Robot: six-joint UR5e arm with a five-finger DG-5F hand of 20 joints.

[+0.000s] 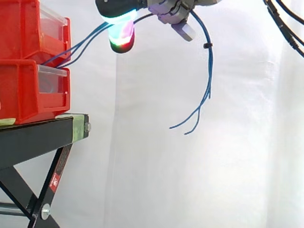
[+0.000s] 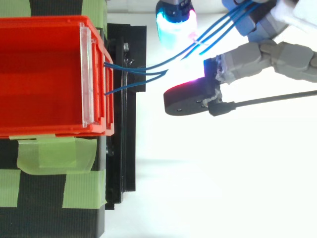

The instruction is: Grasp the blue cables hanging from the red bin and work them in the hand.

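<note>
In the side view two red bins are stacked at the right end of the black stand (image 1: 33, 135), the upper bin (image 1: 19, 28) on the lower bin (image 1: 19, 90). Each has a clear front plate facing the white curtain (image 1: 237, 166). The blue cables (image 1: 210, 66) leave the front opening of the lower bin, just above its clear plate. They climb in a straight slant to the hand (image 1: 166, 9), which is at the top of the view, out past the end of the stand. There they pass behind a downward-pointing fingertip (image 1: 121, 35) that glows cyan, green and red. They come out on the hand's far side and hang in a long curve. A small black tie (image 1: 207, 45) bundles them, and their loose ends splay out at about the height of the stand's top.

From the top view, the upper bin (image 2: 44, 74) shows its open top and bare red floor. Strips of green tape (image 2: 54, 153) lie across the stand. The cables (image 2: 161, 73) emerge from under the bin's front lip as separate strands and draw together just beyond the stand's edge. They then run between a cyan-glowing fingertip (image 2: 174, 22) and a curled grey finger of the hand (image 2: 267, 54), whose dark pad (image 2: 190, 101) shows a magenta rim. The hand's fingers are bent around the strands and hold them lifted clear of the stand.
</note>
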